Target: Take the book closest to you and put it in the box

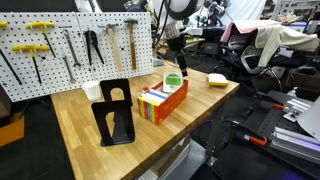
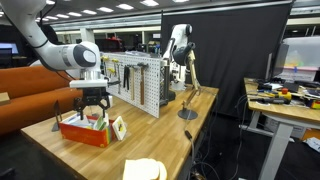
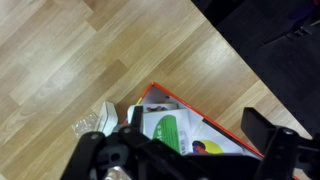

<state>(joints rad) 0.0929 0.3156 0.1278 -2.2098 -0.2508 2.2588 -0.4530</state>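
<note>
The wooden worktop point(image 1: 75, 125) has one pegboard point(image 1: 70, 45) of hand tools along its back edge. One orange-red box point(image 1: 163, 100) lies near the middle of the top, and its row of coloured spines is too small to count. Two black bookend stands are upright near the front edge.

Three loose books show:
- a pale yellow book point(image 1: 217, 79) lies flat by a far corner;
- a white-covered book point(image 2: 118, 127) leans against the box's side and shows in an exterior view and the wrist view;
- the green book point(image 1: 173, 78) is at the box's far end, right under the gripper point(image 1: 172, 70).

In the wrist view the green book point(image 3: 170, 128) sits within the box's orange rim, its lower part hidden by the dark, blurred fingers point(image 3: 105, 155). The fingers stand on either side of it. They are open and do not grasp it. One small pale object point(image 3: 95, 122) beside the box's corner is the leaning white book, seen edge-on.
</note>
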